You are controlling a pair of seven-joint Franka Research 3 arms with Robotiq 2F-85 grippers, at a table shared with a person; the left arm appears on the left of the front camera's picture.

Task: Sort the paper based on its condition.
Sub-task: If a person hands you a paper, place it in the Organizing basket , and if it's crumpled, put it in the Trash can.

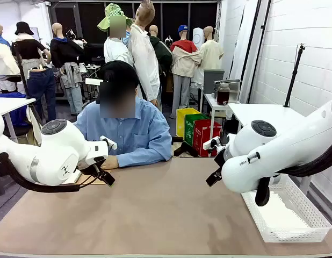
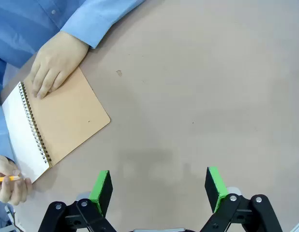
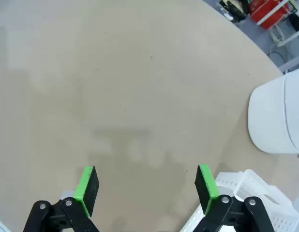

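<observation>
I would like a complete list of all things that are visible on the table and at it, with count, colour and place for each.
table: one, brown, between robot and person
notebook: one, spiral-bound, brown cover, before the person
basket: one, white lattice, table's right side
pencil: one, orange, in a person's hand
person: one, blue shirt, far side
person's flat hand: one, on the notebook
person's other hand: one, holding the pencil
robot's left hand: one, black, green pads, open, above bare table
robot's right hand: one, black, green pads, open, beside the basket
</observation>
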